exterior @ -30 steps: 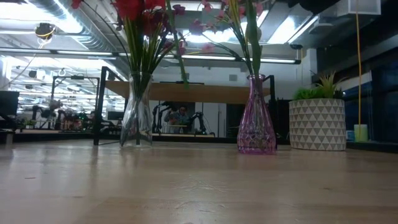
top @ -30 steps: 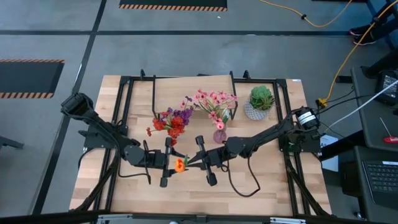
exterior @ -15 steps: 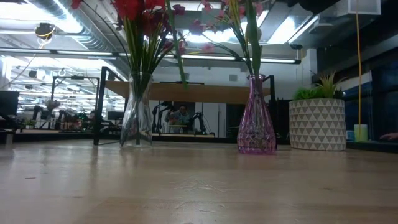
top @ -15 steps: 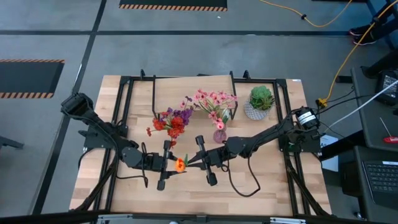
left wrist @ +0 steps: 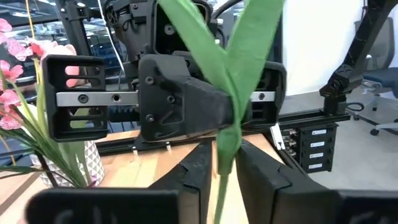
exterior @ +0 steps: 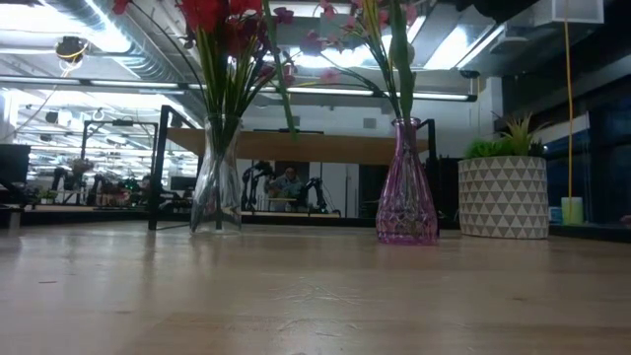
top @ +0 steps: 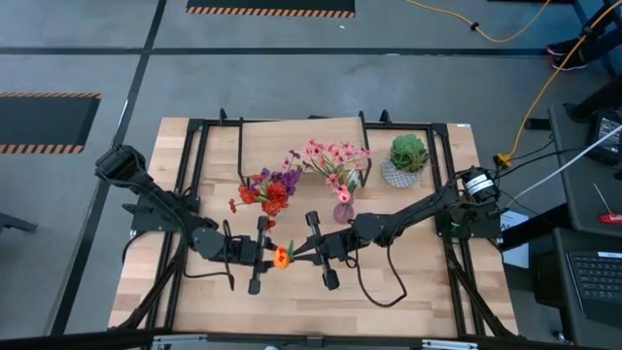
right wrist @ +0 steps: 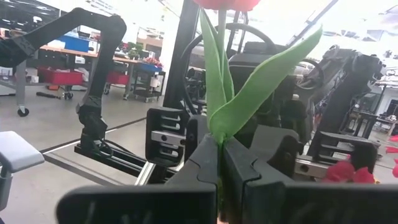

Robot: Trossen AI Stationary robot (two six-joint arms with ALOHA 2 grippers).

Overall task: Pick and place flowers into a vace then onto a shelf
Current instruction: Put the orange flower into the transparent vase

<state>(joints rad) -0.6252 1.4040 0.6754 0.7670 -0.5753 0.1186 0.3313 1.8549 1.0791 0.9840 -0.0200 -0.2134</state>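
Left pincer [top: 267,255] narrowed around flower stem [left wrist: 225,155]; right pincer [top: 303,252] clenched on it.

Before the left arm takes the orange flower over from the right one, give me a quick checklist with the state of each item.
1. right gripper shut on the orange flower stem: ok.
2. left gripper fingers either side of the stem: ok.
3. Left fingers fully clamped on the stem: not yet.
4. Both grippers meet above the table, in front of the vases: ok.
5. purple vase and clear vase upright: ok.
6. Flower's lower stem end free of obstruction: cannot tell.
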